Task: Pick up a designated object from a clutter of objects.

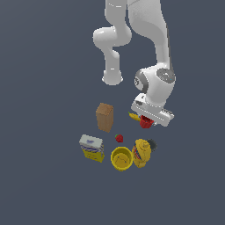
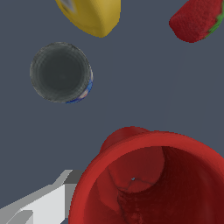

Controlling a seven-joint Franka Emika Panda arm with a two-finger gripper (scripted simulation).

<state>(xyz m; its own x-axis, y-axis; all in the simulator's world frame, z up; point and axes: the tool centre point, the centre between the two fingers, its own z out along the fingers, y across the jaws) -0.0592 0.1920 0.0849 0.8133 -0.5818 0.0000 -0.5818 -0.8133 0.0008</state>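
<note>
The small red cup (image 1: pixel 146 122) hangs right under my gripper (image 1: pixel 149 118), at the exterior view's right of the clutter. In the wrist view the red cup (image 2: pixel 148 179) fills the lower half, mouth toward the camera. One grey-white finger (image 2: pixel 43 203) presses against its outer wall. The other finger is hidden behind the cup. The gripper looks shut on the cup. The clutter holds a brown box (image 1: pixel 104 117), a banana (image 1: pixel 133 116), a strawberry (image 1: pixel 119 138), a yellow cup (image 1: pixel 121 158), a mustard bottle (image 1: pixel 141 153) and a blue-white-yellow box (image 1: pixel 92 147).
A dark round can (image 2: pixel 61 72) stands beside the mustard bottle (image 2: pixel 92 15), and the strawberry (image 2: pixel 197 17) lies off to one side. The banana lies just beside the gripper. The arm's base (image 1: pixel 112 78) stands behind the clutter.
</note>
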